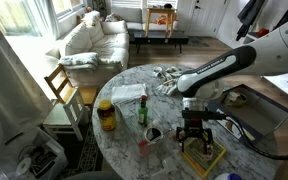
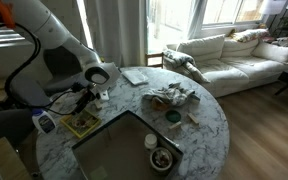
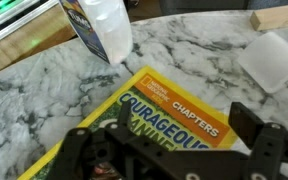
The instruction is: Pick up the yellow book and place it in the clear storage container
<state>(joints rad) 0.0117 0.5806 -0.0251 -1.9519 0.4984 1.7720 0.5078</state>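
Observation:
The yellow book [image 3: 179, 105] lies flat on the marble table, with a yellow border and the words "Courageous" and "Chapters" on its cover. It shows in both exterior views [image 1: 203, 156] [image 2: 81, 124] near the table edge. My gripper [image 3: 169, 150] is open and empty just above the book; it also shows in both exterior views [image 1: 194, 132] [image 2: 88, 97]. The clear storage container [image 2: 104, 128] stands on the table right beside the book, and in an exterior view [image 1: 259, 108] it is partly hidden behind my arm.
A jar [image 1: 106, 116], a green bottle [image 1: 142, 110], a red cup [image 1: 144, 143], white papers [image 1: 129, 93] and a crumpled cloth [image 2: 172, 96] sit on the round table [image 1: 164, 150]. A plastic bottle [image 3: 99, 25] stands close beside the book. A wooden chair [image 1: 62, 95] stands by the table.

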